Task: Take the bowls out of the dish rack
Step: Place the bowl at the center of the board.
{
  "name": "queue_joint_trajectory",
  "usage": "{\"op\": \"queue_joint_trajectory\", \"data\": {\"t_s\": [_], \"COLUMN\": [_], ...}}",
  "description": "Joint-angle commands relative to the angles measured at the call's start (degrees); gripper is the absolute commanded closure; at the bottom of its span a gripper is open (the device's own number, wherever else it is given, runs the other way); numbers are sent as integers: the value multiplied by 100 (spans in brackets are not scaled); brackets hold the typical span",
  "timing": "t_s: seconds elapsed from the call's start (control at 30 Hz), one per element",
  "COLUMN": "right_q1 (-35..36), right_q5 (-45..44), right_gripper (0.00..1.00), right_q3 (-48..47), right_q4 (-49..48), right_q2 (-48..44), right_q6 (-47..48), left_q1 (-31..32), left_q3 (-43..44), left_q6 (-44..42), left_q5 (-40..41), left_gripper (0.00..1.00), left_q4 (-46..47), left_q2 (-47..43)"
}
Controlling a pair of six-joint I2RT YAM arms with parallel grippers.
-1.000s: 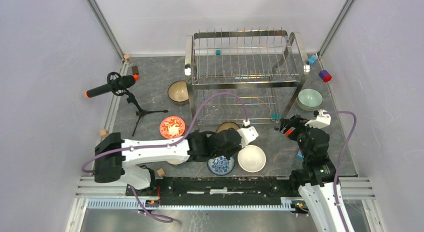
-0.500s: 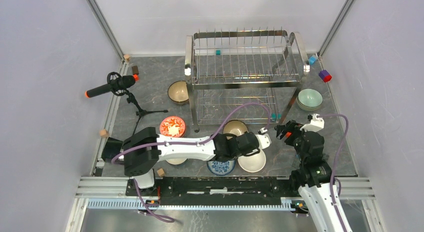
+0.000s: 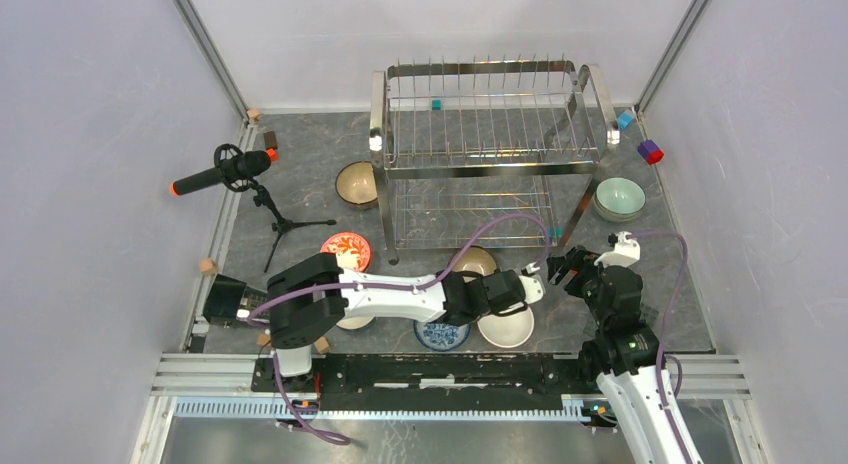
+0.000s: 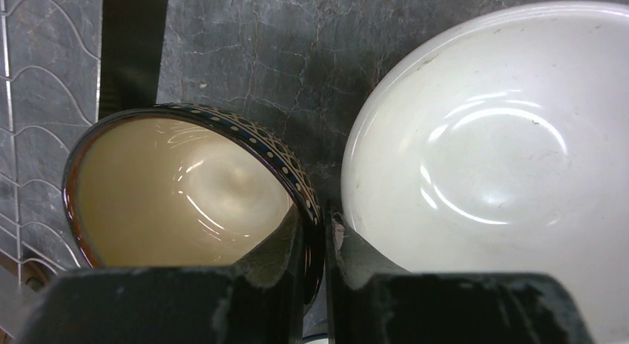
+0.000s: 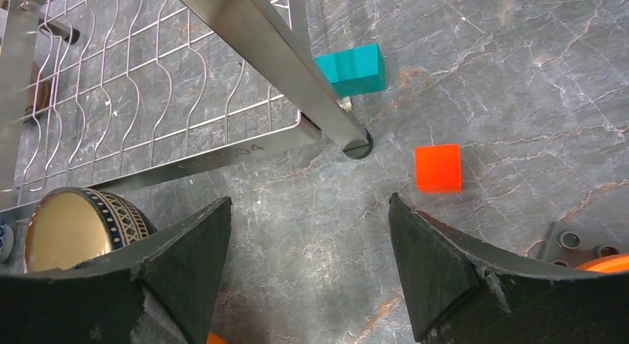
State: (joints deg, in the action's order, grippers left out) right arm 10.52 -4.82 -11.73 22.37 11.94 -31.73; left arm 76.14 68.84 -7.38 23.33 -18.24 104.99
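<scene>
My left gripper (image 3: 492,284) (image 4: 317,222) is shut on the dark patterned rim of a tan bowl (image 3: 475,261) (image 4: 178,203), just in front of the dish rack (image 3: 490,134) and its lower tier. A white bowl (image 3: 505,327) (image 4: 504,159) sits close beside it on the right. On the table there is a blue-and-white plate (image 3: 440,335), a red patterned plate (image 3: 345,251), another tan bowl (image 3: 357,182) and a pale green bowl (image 3: 620,196). My right gripper (image 3: 560,269) (image 5: 310,203) is open over bare table by the rack's front right leg (image 5: 297,77).
A microphone on a small tripod (image 3: 225,171) stands at the left. Small blocks lie about: teal (image 5: 352,68) and orange (image 5: 438,167) near the rack leg, and blue (image 3: 625,119) and purple-red (image 3: 650,151) at the back right. The enclosure walls close in both sides.
My left arm has moved down with the tan bowl in its grip, keeping it beside the white bowl. My right gripper has drawn slightly nearer and leftward, still open.
</scene>
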Motion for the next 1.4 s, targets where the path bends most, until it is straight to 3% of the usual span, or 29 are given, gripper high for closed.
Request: {"op": "queue_joint_trajectory", "data": {"t_s": [0.0,0.37,0.67,0.93,1.13,1.37], "right_q1": [45,38,42,40,42,44], "right_q5": [74,82,60,33,-17,-49], "right_gripper": [17,18,18,18,18,17], "right_q3": [13,25,23,13,-52,-118], "right_q4": [-208,-208,-180,-174,-146,-127], "right_q2": [-44,-34,-56,-76,-71,-68], "right_q6": [-61,-65,-42,-40,-16,0], "left_q1": [-210,-343,-359,-363,-356,-296], "left_q3": [224,139,100,64,60,59], "left_q6": [56,229,357,465,523,546], "left_q5": [158,-80,53,233,346,383], "left_gripper": [98,98,85,63,39,25], "left_q4": [142,221,139,132,85,19], "left_q2": [-5,66,115,-41,-380,-931]}}
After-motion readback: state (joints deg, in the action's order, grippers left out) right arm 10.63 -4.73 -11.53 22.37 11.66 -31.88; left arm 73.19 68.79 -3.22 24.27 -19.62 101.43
